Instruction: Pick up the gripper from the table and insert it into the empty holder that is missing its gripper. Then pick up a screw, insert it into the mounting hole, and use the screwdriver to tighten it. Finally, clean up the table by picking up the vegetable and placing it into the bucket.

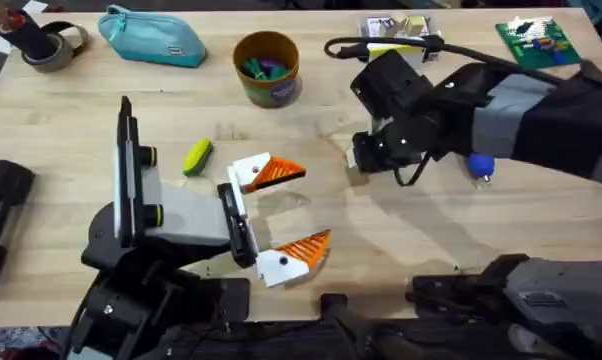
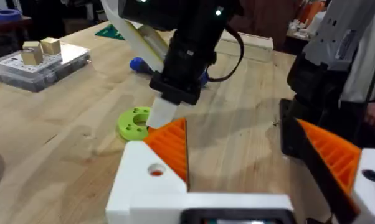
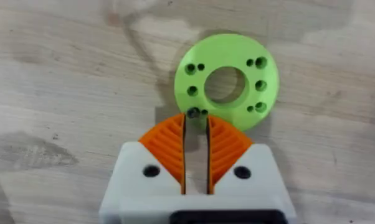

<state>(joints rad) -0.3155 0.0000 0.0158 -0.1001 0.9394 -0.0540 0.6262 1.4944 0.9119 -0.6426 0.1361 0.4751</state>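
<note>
On the wooden table (image 1: 401, 240), right of centre, the right gripper (image 3: 195, 127) points straight down over a lime-green round printed part (image 3: 228, 81). Its orange ribbed pads (image 3: 169, 149) stand nearly closed, with a small dark thing, probably a screw (image 3: 192, 112), at their tips over the disc's rim; this looks like the screw being set into a mounting hole. Whether the pads actually pinch it is hard to make out. The left gripper (image 1: 281, 215) waits wide apart and empty near the table's middle, likely clear of the work. The toy corn cob (image 1: 197, 157) lies just beside it, apart from the tan-yellow bucket (image 1: 267, 68) at the far side. The blue screwdriver (image 1: 479, 166) lies under the right arm, mostly hidden. From overhead the arm covers the green part.
</note>
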